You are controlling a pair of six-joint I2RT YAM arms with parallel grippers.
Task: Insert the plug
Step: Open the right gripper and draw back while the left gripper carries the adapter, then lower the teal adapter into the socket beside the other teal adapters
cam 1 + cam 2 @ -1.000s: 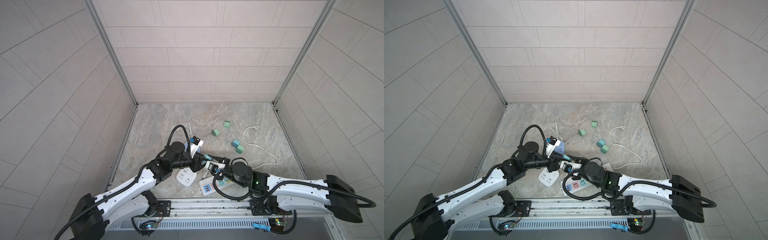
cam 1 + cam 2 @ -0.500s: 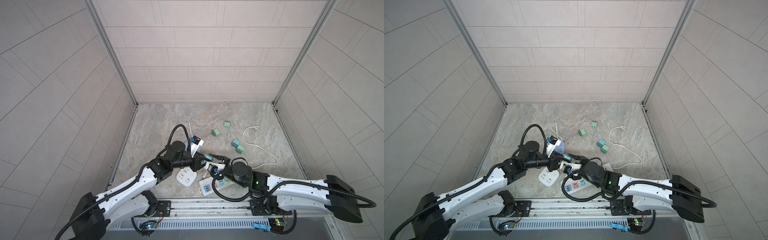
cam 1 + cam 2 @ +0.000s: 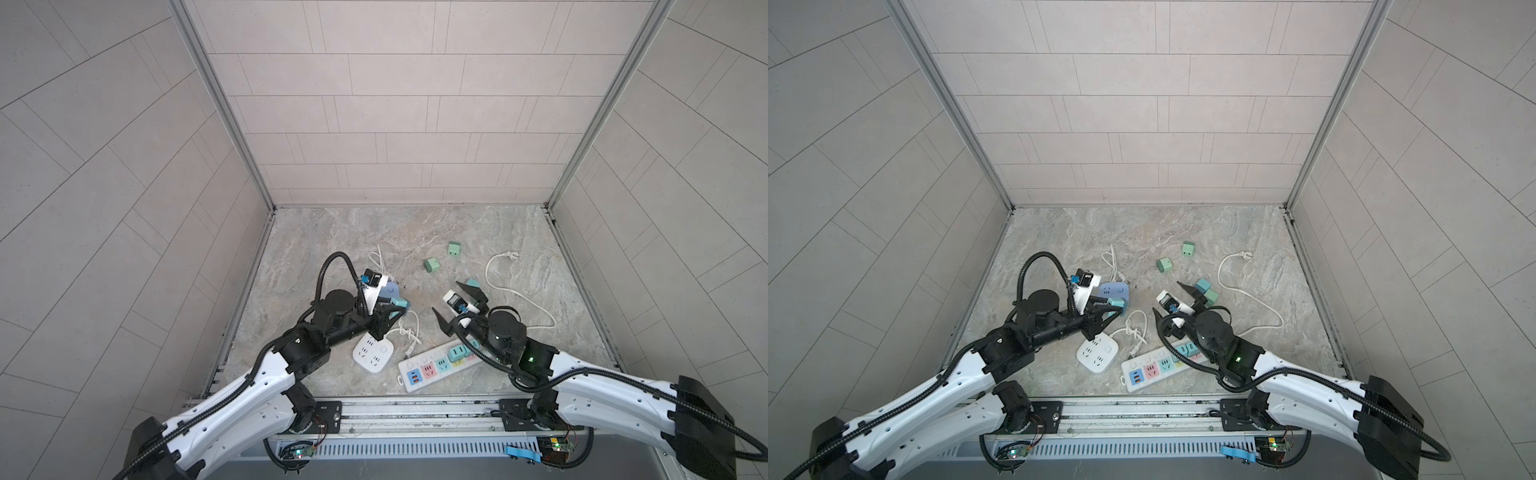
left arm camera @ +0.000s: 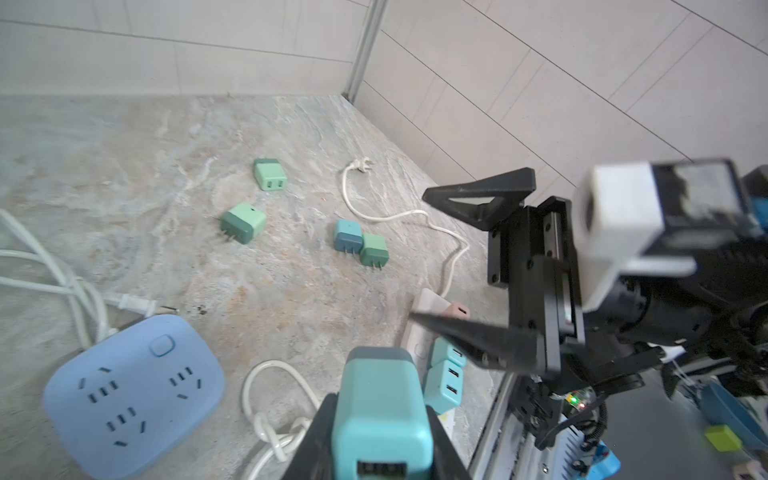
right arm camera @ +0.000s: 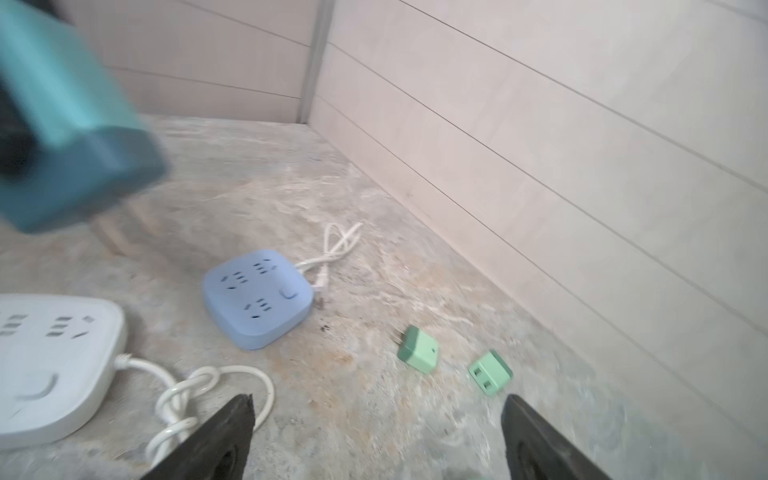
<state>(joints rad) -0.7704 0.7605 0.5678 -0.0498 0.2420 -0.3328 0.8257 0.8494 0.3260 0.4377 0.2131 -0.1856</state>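
Left tool (image 4: pixel 380 440) is clamped on the sides of the teal plug (image 4: pixel 380 399), holding it clear of the counter (image 3: pixel 332 232), left of the middle, with its USB face toward the wrist. Right tool (image 5: pixel 376 415) stands wide and empty, raised right of the middle and apart from the plug. Longest on the counter is the strip (image 3: pixel 432 365), lying slantwise near the front edge, with two teal adapters (image 4: pixel 442 384) seated side by side toward its right end. Left of it, also near the front edge, the white socket (image 3: pixel 373 353) lies face up. Beyond that, toward the middle, the blue socket (image 5: pixel 257 299) lies face up, just beside the held plug in both top views. A knotted cord (image 5: pixel 183 395) lies between white socket and strip. A long cord (image 4: pixel 415 212) loops toward the right edge. Two green plugs (image 3: pixel 431 264) lie loose toward the back. A pair (image 4: pixel 347 237), one blue and one green, lies touching, beyond the right tool.
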